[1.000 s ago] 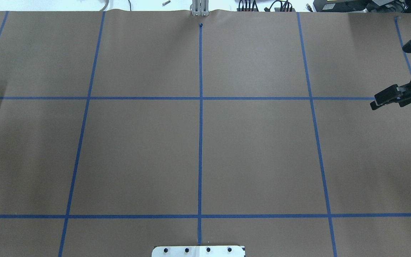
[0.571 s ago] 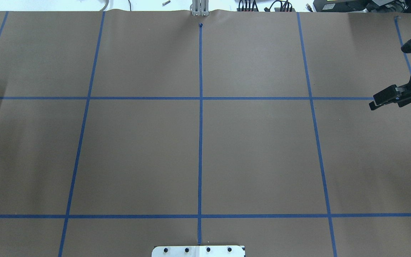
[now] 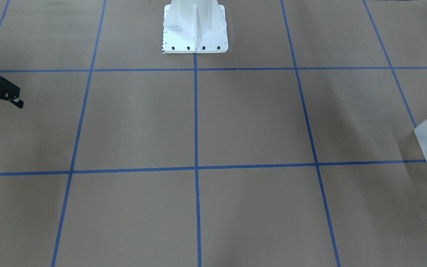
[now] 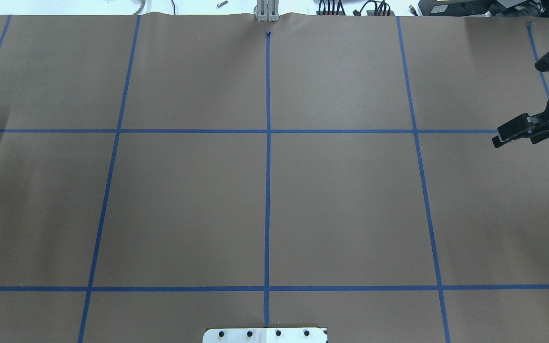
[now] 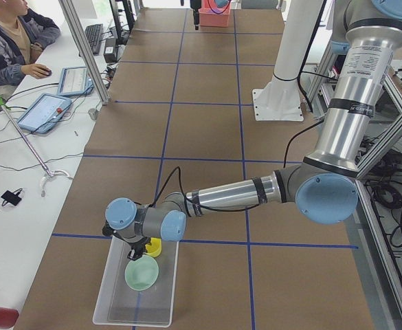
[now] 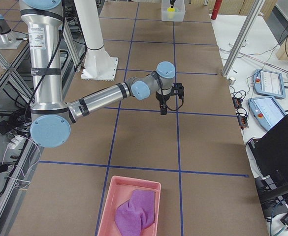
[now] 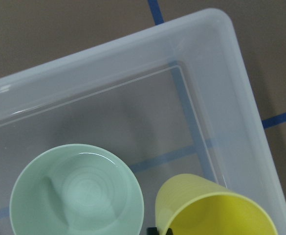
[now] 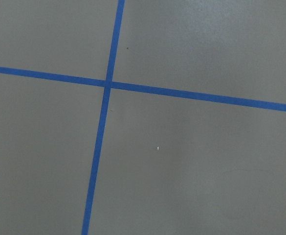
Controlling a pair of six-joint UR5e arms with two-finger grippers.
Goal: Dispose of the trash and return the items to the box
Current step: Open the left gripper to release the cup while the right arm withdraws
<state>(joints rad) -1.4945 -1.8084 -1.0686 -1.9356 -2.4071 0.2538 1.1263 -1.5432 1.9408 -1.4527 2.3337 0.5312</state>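
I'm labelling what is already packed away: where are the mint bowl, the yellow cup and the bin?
mint bowl [image 7: 77, 193], left wrist view, inner floor.
yellow cup [image 7: 184, 195], left wrist view, outer wall.
bin [image 7: 226, 93], left wrist view, side wall.

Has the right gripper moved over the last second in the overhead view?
Yes, slightly. The right gripper has crept left in the overhead view, toward the vertical tape line.

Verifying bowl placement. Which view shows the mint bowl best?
Exterior left: the whole bowl shows, lying inside the bin. Left wrist sees it closer, but its bottom edge is cropped. Exterior right's far bin is too small to tell. The other views don't show it.
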